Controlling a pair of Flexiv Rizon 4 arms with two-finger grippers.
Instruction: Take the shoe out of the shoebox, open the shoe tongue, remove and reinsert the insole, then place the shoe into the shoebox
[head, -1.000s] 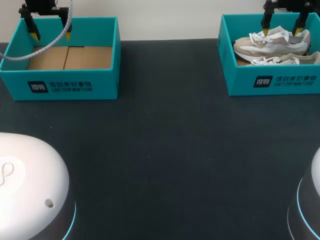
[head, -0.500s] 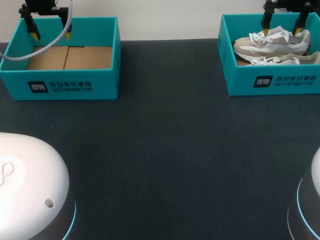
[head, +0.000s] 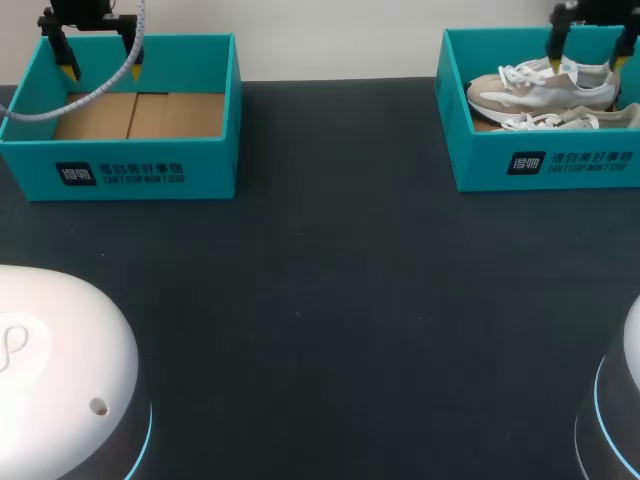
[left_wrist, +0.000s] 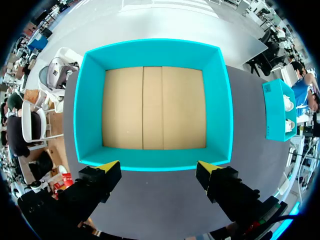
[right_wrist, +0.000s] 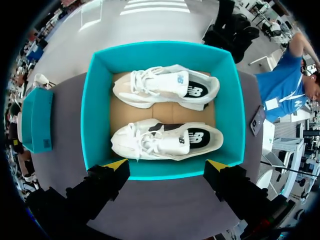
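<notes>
The shoebox (right_wrist: 95, 100) rings two shoes (right_wrist: 165, 86) beneath spread right fingers (right_wrist: 116, 164); left fingers (left_wrist: 109, 166) spread too.

Holds the left pincer (head: 101, 70) at the far left corner, fingers pointing straight down and spread wide (yellow tips level with each other). Holds the right pincer (head: 588, 62) at the far right corner, likewise pointing down, fingers just as wide apart.

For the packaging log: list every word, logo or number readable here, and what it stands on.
Left shoebox, front wall: square logo and two lines of dark print, too small to read surely.
Right shoebox, front wall: the same print, likewise too small.
Shoes: small logo marks, no readable words.
No numbers seen.
</notes>
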